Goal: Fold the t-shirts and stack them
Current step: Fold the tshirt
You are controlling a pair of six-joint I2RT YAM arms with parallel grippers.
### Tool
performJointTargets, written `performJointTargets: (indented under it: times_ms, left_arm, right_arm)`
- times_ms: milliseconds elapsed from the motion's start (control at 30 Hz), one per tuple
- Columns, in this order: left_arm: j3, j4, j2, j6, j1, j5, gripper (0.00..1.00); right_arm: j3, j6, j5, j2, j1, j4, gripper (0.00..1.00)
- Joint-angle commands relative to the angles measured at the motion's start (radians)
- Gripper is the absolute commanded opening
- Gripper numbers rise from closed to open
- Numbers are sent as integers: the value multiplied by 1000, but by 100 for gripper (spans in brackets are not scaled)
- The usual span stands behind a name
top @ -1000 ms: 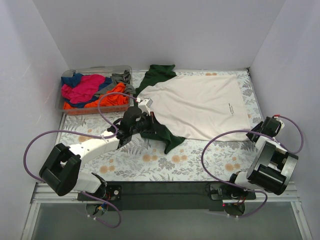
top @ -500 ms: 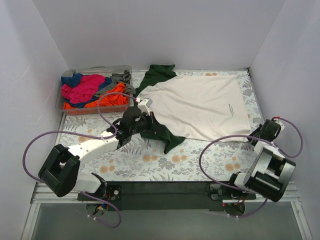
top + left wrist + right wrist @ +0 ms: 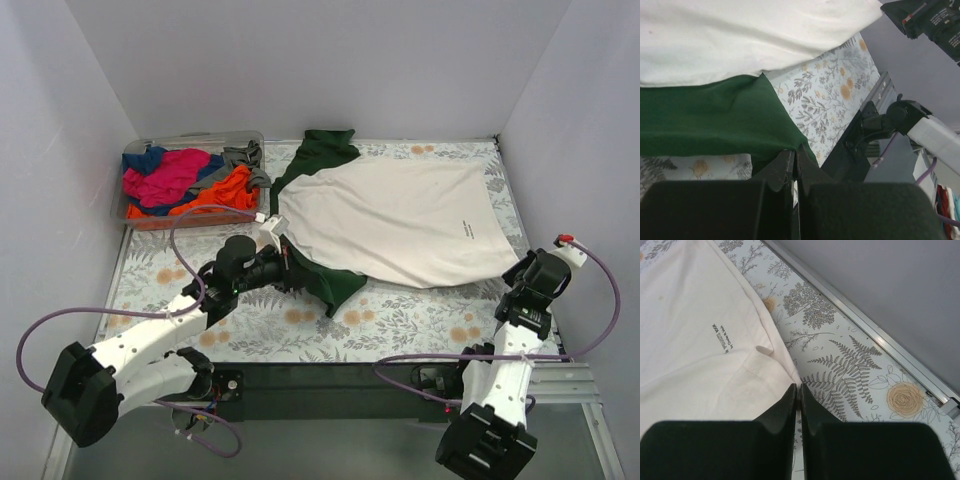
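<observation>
The large cream t-shirt (image 3: 400, 215) with dark green sleeves lies spread across the far half of the floral table, with a small dark print (image 3: 466, 228) near its right hem. My left gripper (image 3: 289, 266) is shut on the near green sleeve (image 3: 335, 285). The left wrist view shows my closed left gripper (image 3: 795, 151) pinching that sleeve (image 3: 715, 120) below the cream body (image 3: 740, 35). My right gripper (image 3: 513, 270) is shut on the cream hem corner. The right wrist view shows my right gripper (image 3: 799, 387) and the cloth (image 3: 700, 340). Magenta (image 3: 165, 175), orange (image 3: 215, 195), blue (image 3: 145, 160) and grey (image 3: 240, 155) tees lie heaped at the far left.
A clear plastic bin (image 3: 190, 137) at the far left holds the heaped tees. The far green sleeve (image 3: 322, 145) lies against the back wall. White walls close in the table on three sides. A metal rail (image 3: 880, 345) runs along the right edge. Purple cables loop beside both arms.
Both grippers have risen, the left a little and also toward the near edge, the right more. The shirt has been pulled flatter and slightly nearer, and the left gripper stays shut on it while the right has now closed on it.
</observation>
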Motion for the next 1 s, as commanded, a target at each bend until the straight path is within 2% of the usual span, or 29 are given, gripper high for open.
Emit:
performJointTargets:
  times_ms: [0, 267, 367, 633, 967]
  left_arm:
    - [-53, -21, -109, -39, -15, 35, 0]
    - [-90, -35, -279, -102, -96, -3, 0]
    - [-105, -1, -281, -113, -96, -66, 0]
    - [38, 73, -27, -53, -75, -224, 0]
    - [251, 113, 205, -21, 71, -160, 0]
  right_arm:
    - [47, -33, 28, -98, -5, -87, 1]
    - [76, -22, -14, -242, -4, -193, 1]
    - [90, -27, -36, -218, -4, -196, 1]
    - [124, -34, -76, -37, -4, -67, 1]
    - [216, -21, -109, 201, 4, 46, 1]
